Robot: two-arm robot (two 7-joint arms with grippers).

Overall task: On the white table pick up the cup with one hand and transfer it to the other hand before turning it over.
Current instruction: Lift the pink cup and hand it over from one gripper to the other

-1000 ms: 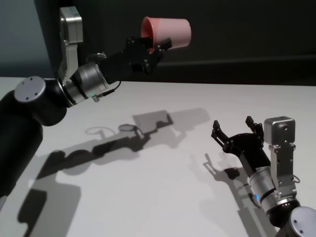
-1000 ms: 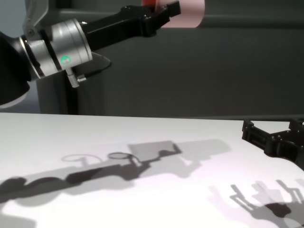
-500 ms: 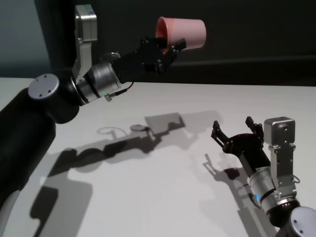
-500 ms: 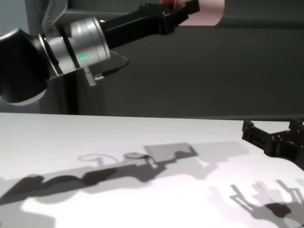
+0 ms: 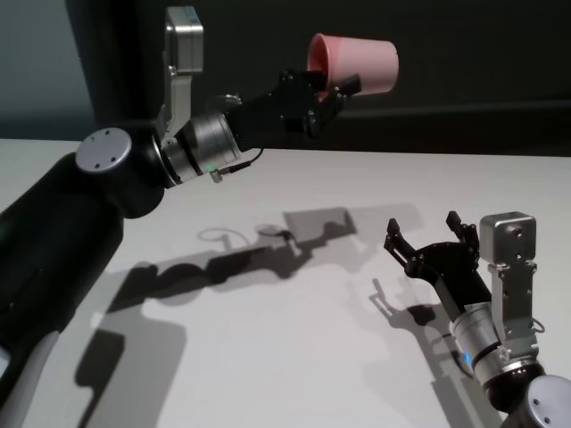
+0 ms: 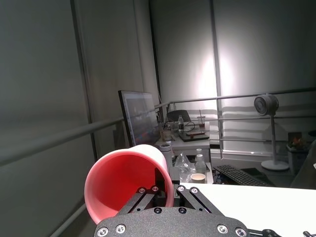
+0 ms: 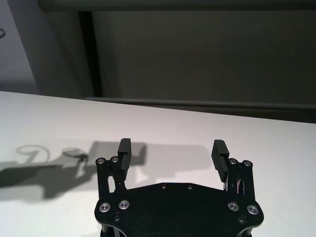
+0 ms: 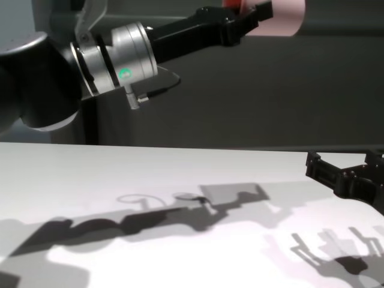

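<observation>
While the left gripper point(image 5: 323, 89) pinches the half-cropped cup point(image 5: 355, 62) aloft, right gripper point(image 5: 430, 242) fingers spread.

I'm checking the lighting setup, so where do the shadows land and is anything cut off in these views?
Head view: the left tool with the pink cup casts a long dark shadow across the white table, and the open right tool has a fainter one beside it. Chest view: the cup is cropped at the top edge.
</observation>
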